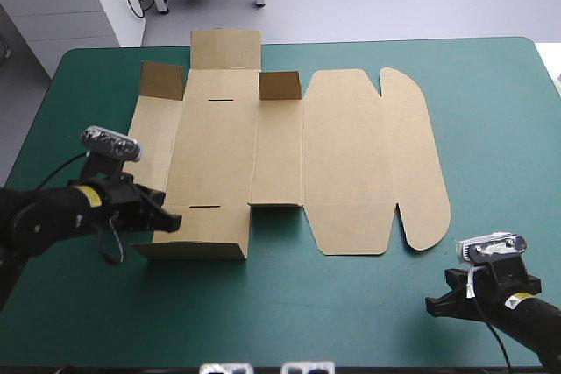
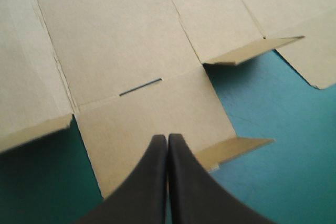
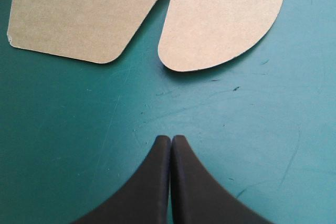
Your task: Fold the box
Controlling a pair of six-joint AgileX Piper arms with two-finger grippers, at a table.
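The brown box [image 1: 289, 155] lies as a cut sheet in the middle of the table, mostly flat. Two small flaps [image 1: 162, 81] stand up near its far side, and the rounded lid end [image 1: 421, 164] points right. My left gripper [image 1: 173, 220] is shut at the near left flap. In the left wrist view its tips [image 2: 167, 140] sit over that flap [image 2: 136, 124], just short of a slot [image 2: 140, 87], with no board between them. My right gripper [image 1: 434, 306] is shut over the cover near the front right. The box's rounded flaps [image 3: 220, 19] lie ahead of its tips [image 3: 171, 139].
Teal-green cover [image 1: 351, 304] shows along the near side between the two grippers and to the right of the box. A white cabinet [image 1: 70, 6] stands beyond the table's far left corner.
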